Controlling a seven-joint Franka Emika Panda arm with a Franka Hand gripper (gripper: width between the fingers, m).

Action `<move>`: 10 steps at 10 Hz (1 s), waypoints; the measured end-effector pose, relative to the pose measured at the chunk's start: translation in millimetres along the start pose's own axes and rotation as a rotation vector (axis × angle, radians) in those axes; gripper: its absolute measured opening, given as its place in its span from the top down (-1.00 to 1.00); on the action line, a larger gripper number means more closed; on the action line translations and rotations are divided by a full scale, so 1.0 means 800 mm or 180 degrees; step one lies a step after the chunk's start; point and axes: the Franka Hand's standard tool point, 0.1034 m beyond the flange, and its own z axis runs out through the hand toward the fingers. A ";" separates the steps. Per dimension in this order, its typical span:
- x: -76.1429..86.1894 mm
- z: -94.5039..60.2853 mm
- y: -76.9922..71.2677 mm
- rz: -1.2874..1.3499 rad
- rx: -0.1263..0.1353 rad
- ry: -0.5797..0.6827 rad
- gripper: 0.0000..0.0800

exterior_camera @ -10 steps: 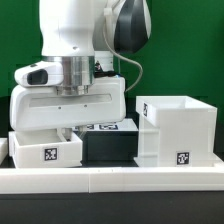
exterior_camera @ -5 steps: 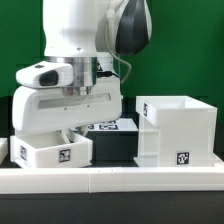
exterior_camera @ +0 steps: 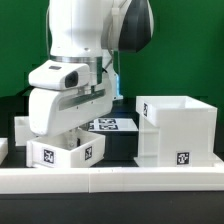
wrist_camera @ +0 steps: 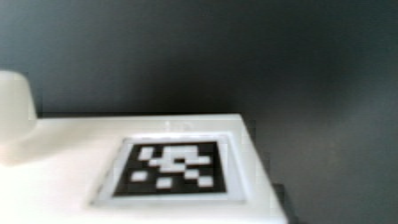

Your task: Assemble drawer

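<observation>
Now: tray (exterior_camera: 66, 152) sits under the gripper (exterior_camera: 66, 134) at the exterior view's left, turned corner-on so that two tagged faces show.
Shell: the shell (exterior_camera: 176, 128) stands upright on the worktop (exterior_camera: 118, 150) at the exterior view's right. Its opening seems to face up and there is a tag low on its front. It is well apart from the tray.
Gripper: it is low over the tray, with the fingers partly in view. It is clamped on a wall.
Wrist view: shows one tag (wrist_camera: 173, 167) on a flat white face, blurred. The pale blur at the edge may be a finger; not certain.
Marker board: the marker board (exterior_camera: 110, 124) lies flat behind the gap between tray and shell.
Rail: the rail (exterior_camera: 120, 180) runs along the front, with the tray just behind it.
Step (judged): turning the tray to line it up with the shell. Insertion not yet begun.
Doing it well: square the tray to the shell's opening before closing the gap. Hold a wall near its middle so the tray cannot swing. Keep its corners off the rail and approach slowly.
Risk: a skewed tray would jam on the shell's rim or push the shell away.
</observation>
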 end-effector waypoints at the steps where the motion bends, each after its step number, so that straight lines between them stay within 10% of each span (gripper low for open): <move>1: -0.001 0.000 0.000 -0.0118 -0.0001 -0.0010 0.90; 10: 0.012 0.006 -0.009 -0.1418 -0.0053 -0.0116 0.90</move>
